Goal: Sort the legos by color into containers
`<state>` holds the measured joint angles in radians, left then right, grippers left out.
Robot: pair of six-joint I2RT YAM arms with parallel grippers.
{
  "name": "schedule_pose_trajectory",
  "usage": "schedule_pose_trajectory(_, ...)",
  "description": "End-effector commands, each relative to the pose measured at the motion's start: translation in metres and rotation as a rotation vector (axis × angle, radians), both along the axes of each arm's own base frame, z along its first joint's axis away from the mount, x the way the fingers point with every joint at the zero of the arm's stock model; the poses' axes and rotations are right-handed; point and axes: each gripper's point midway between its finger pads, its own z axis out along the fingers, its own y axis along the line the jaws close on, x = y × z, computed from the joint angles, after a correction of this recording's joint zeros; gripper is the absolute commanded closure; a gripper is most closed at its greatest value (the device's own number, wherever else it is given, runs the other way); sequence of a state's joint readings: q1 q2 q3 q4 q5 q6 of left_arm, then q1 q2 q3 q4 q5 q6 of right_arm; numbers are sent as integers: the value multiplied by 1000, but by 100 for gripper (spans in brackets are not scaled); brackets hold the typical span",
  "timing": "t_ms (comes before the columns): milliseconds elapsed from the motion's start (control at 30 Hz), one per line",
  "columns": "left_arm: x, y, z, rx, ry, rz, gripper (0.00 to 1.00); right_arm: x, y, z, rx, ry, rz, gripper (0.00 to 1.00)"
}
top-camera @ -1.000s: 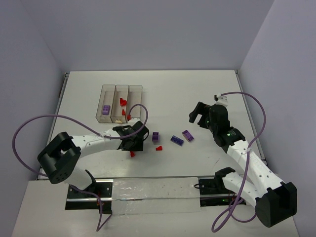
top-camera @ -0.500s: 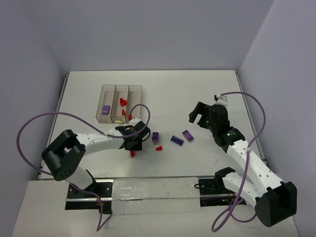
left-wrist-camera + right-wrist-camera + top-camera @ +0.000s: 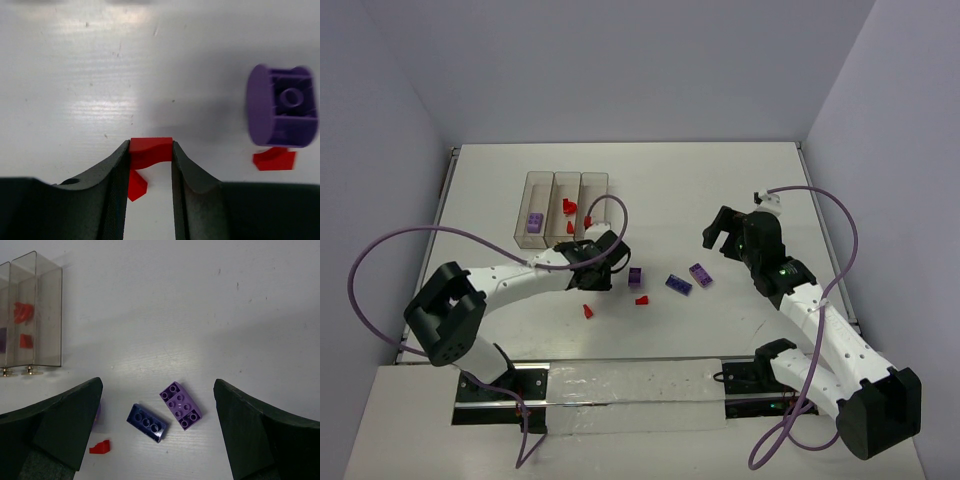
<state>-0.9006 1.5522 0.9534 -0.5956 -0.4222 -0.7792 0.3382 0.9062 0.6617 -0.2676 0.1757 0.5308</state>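
Lego (image 3: 151, 152) (red) pinched in L end effector (image 3: 150, 150), 2nd red bit (image 3: 137, 186) half-hidden.

brick (image 3: 150, 152) in left pincer (image 3: 151, 148); other bricks (image 3: 677, 284) right of containers (image 3: 553, 196).

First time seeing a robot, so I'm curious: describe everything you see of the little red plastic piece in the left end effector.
The red plastic piece is a smooth, glossy lego bit, no studs showing, its bottom edge curved. The left end effector pinches it at the tips, dark fingers pressing its two sides. It seems to hang above the white table, with another red lego bit lying below it.
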Motion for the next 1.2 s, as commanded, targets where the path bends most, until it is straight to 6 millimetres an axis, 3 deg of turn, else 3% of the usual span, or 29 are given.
schedule_pose_trajectory(0, 35, 4, 48, -14, -109, 35, 93, 6, 2, 13, 14, -54, -6, 0)
schedule_pose_trajectory(400, 144, 61, 89, -89, -247, 274, 94, 3, 1, 17, 14, -65, -7, 0)
schedule_pose_trajectory(567, 179, 70, 95, -115, -287, 313, 94, 1, 0, 20, 13, -71, -6, 0)
schedule_pose_trajectory(700, 199, 76, 76, -85, -261, 331, 91, -1, -2, 21, 15, -77, -13, 0)
schedule_pose_trajectory(733, 201, 76, 74, -81, -258, 330, 88, -2, -3, 21, 14, -76, -15, 0)
schedule_pose_trajectory(867, 207, 79, 68, -51, -253, 348, 47, -4, -4, 20, 12, -74, -19, 0)
schedule_pose_trajectory(900, 207, 80, 68, -47, -252, 350, 42, -4, -4, 20, 13, -74, -18, 0)
schedule_pose_trajectory(1100, 201, 84, 81, -56, -278, 359, 18, -4, -3, 21, 14, -78, -15, 0)
schedule_pose_trajectory(1167, 195, 86, 85, -61, -281, 358, 17, -3, -2, 22, 16, -77, -12, 0)
